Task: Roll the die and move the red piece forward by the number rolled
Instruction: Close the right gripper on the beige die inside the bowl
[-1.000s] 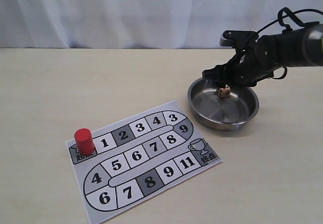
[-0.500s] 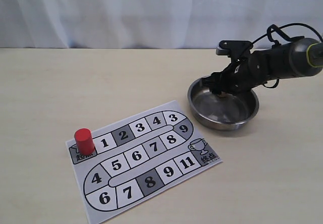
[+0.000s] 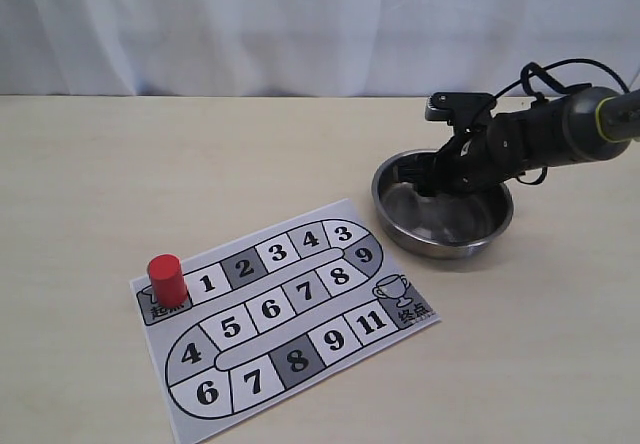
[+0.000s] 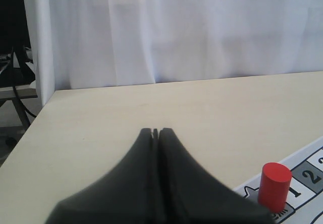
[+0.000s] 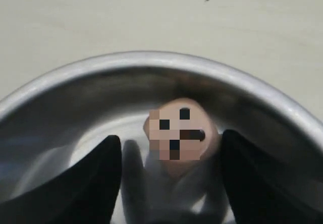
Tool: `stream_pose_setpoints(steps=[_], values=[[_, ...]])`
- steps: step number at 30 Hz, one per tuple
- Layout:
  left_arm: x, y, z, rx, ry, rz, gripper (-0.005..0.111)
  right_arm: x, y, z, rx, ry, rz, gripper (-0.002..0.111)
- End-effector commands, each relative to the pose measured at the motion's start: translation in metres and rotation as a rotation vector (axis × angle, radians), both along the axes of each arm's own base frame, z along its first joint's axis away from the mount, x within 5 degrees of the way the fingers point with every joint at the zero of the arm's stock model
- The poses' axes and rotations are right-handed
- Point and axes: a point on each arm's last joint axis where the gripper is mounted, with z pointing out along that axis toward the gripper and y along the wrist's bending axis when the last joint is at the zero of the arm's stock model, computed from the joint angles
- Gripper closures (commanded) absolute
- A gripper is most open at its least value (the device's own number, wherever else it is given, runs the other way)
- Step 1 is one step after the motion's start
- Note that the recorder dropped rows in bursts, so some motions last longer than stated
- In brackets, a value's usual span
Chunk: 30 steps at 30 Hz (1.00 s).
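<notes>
- Overall, the surface (image 3: 120, 164) is a pale, wood-look tabletop that carries everything. It looks smooth, so small parts may skid on it.
- Next in size, the game board (image 3: 285, 309) is a printed sheet lying flat, with numbered squares along a looping track. It is judged thin and light, and liable to shift if a piece is dragged across it rather than lifted.
- The steel bowl (image 3: 440, 249) is round, shallow and polished, and stands on the surface just beyond the board's far right corner. Its hard, slick wall should let a small cube tumble and settle toward the middle.
- The right end effector (image 5: 170, 139) reaches down into the bowl with its two dark fingers spread apart. It grips nothing, and neither finger is seen touching the cube that sits between them.
- The left end effector (image 4: 156, 131) has its fingers pressed together with nothing between them. It hangs above bare surface near the board's left end.
- The red piece (image 3: 167, 280) is a solid red upright cylinder standing on the start square, just beside square 1.
  - It is judged rigid, light and smooth-sided.
  - It is best pinched across its round side at mid-height or higher, then lifted straight up so it does not tip.
- The die (image 5: 184, 133) is a light-tan cube with rounded corners and dark pips, resting inside the bowl close to its wall.
  - Its faces are blurred, so the number cannot be read.
  - It is judged hard, very light and prone to slip.
  - It should be held on two opposite flat faces, not on the corners.
</notes>
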Motion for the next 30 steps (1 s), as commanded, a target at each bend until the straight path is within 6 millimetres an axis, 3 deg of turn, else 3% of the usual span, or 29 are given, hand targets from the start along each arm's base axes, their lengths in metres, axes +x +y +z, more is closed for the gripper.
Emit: stream_pose_setpoints(steps=[1,13,25,30], values=[[0.0,-0.0002,-0.0005,-0.008,-0.006,-0.003,0.107,0.0037,-0.0003,0.0013,0.004,-0.043,0.004,0.053],[0.0,-0.0002,-0.0005,-0.008,-0.006,-0.003,0.107,0.0048,0.0,0.0023,0.008,-0.059,0.005,0.054],[0.0,-0.0002,-0.0005,-0.008,-0.006,-0.003,0.107,-0.0001,-0.0013,-0.0017,-0.008,0.01,0.002,0.104],[0.0,-0.0002,-0.0005,-0.008,-0.006,-0.003,0.107,-0.0003,-0.0014,0.0031,-0.007,0.006,0.002,0.104]])
